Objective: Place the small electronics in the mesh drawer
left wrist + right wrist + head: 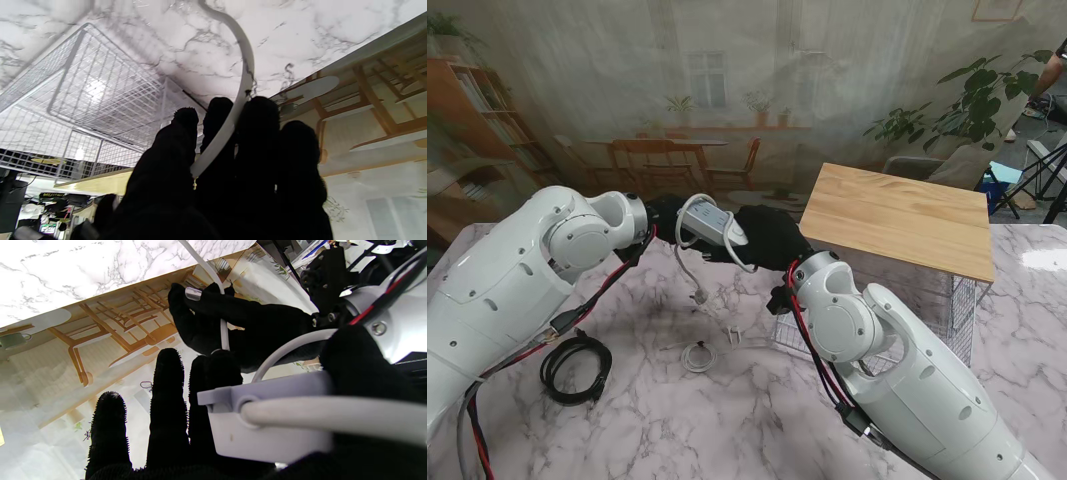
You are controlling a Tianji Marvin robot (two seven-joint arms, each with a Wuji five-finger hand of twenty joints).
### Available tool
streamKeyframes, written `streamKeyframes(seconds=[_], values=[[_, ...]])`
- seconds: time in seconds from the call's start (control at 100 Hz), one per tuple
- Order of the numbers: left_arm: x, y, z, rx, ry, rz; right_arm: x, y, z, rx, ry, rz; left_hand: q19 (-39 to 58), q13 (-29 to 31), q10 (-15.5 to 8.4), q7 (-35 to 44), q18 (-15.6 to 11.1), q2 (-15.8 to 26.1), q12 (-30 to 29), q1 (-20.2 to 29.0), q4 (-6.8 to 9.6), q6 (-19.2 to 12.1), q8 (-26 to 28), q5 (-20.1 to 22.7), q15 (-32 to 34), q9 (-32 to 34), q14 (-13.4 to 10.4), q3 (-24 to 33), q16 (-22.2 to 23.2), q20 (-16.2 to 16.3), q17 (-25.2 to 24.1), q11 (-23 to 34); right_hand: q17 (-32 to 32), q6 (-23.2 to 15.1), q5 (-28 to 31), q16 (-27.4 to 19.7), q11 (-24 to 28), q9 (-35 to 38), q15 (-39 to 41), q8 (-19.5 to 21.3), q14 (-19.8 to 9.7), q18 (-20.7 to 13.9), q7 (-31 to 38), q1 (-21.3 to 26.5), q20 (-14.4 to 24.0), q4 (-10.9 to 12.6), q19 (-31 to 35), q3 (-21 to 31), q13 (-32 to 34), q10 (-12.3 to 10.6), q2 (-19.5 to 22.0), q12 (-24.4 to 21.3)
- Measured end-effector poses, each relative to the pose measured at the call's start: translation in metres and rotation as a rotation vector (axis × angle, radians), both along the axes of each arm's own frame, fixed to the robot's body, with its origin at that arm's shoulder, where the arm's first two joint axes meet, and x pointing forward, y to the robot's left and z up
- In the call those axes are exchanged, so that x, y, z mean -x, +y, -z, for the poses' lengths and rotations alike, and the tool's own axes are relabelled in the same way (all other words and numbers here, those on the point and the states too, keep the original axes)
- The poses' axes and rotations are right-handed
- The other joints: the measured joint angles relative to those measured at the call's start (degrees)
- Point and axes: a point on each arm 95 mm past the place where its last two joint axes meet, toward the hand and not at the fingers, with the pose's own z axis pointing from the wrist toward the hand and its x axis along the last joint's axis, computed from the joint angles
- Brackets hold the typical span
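A white power strip (712,222) hangs in the air between my two black-gloved hands, above the marble table. My right hand (772,240) is shut on its body; in the right wrist view the thumb lies on the strip (267,436). My left hand (667,212) is shut on the strip's white cord (245,76), which runs between its fingers (217,133). The plug end of the cord (689,270) dangles to the table top. The mesh drawer (942,300) stands to the right under a wooden top (897,215), its wire basket (100,96) pulled out toward the hands.
A coiled black cable (577,365) lies on the table near my left arm. A small coiled white cable (695,355) and a small white plug piece (735,335) lie nearer to me than the hands. A printed backdrop stands behind the table.
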Motion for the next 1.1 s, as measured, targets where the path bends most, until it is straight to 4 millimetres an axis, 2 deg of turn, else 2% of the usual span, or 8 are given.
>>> streamKeyframes(seconds=[0.3, 0.38, 0.7, 0.84, 1.0, 1.1], values=[[-0.011, 0.017, -0.001, 0.006, -0.031, -0.060, 0.003, -0.006, 0.002, 0.046, -0.022, -0.007, 0.0, 0.0, 0.0, -0.3, 0.0, 0.0, 0.0, 0.0, 0.03, 0.0, -1.3, 0.0, 0.0, 0.0, 0.0, 0.0, 0.0, 0.0, 0.0, 0.0, 0.0, 0.0, 0.0, 0.0, 0.0, 0.0, 0.0, 0.0, 0.0, 0.0, 0.0, 0.0, 0.0, 0.0, 0.0, 0.0, 0.0, 0.0, 0.0, 0.0], [-0.011, 0.021, -0.003, 0.001, -0.048, -0.067, 0.003, -0.008, 0.002, 0.071, -0.040, -0.008, 0.0, 0.0, 0.0, -0.6, 0.0, 0.0, 0.0, 0.0, 0.46, 0.2, -1.4, 0.0, 0.0, 0.0, 0.0, 0.0, 0.0, 0.0, 0.0, 0.0, 0.0, 0.0, 0.0, 0.0, 0.0, 0.0, 0.0, 0.0, 0.0, 0.0, 0.0, 0.0, 0.0, 0.0, 0.0, 0.0, 0.0, 0.0, 0.0, 0.0], [-0.012, 0.037, -0.009, 0.012, -0.080, -0.092, 0.001, -0.014, 0.004, 0.127, -0.065, -0.005, 0.0, 0.0, 0.0, -1.0, 0.0, 0.0, 0.0, 0.0, 0.47, 0.2, -2.1, 0.1, 0.0, 0.0, 0.0, 0.0, 0.0, 0.0, 0.0, 0.0, 0.1, 0.1, 0.1, 0.0, 0.0, 0.0, 0.0, 0.0, 0.0, 0.0, 0.0, 0.0, 0.0, 0.0, 0.0, 0.0, 0.0, 0.0, 0.0, 0.0], [-0.011, 0.042, -0.010, -0.009, -0.079, -0.096, -0.001, -0.017, 0.003, 0.125, -0.065, 0.011, 0.0, 0.0, 0.0, -0.6, 0.0, 0.0, -0.2, 0.0, 0.47, 0.4, -0.8, 0.1, 0.0, 0.0, 0.0, 0.0, -0.2, 0.0, -0.2, 0.0, 0.1, 0.1, 0.1, 0.0, 0.0, 0.0, 0.0, 0.1, 0.0, 0.0, 0.0, 0.0, 0.0, 0.0, 0.0, 0.0, 0.0, 0.1, 0.0, 0.0], [-0.015, 0.048, -0.002, -0.103, -0.089, -0.104, -0.002, -0.019, 0.002, 0.116, -0.065, 0.024, -1.4, -1.5, -0.6, -1.7, 0.0, 0.0, -2.9, -0.1, 0.48, 0.4, -1.2, 0.1, -3.6, 0.0, 0.4, 0.0, -2.7, -0.2, -2.1, -4.3, 0.1, 0.1, 0.1, 0.0, 0.0, 0.0, 0.0, 0.1, 0.0, 0.0, 0.0, 0.0, 0.0, 0.0, 0.0, 0.0, 0.0, 0.1, 0.0, 0.0], [-0.020, 0.052, 0.008, -0.117, -0.069, -0.121, -0.003, -0.020, 0.001, 0.115, -0.067, 0.026, -3.6, -3.4, -0.6, -3.7, 0.0, 0.0, -5.0, -0.8, 0.47, 0.4, -1.5, -0.1, -7.6, -1.6, 0.9, 0.1, -4.3, -1.6, -4.0, -7.7, 0.1, 0.1, 0.1, 0.0, 0.0, 0.0, 0.0, 0.1, 0.0, 0.0, 0.0, 0.0, 0.0, 0.0, 0.0, 0.0, 0.0, 0.1, 0.0, 0.0]])
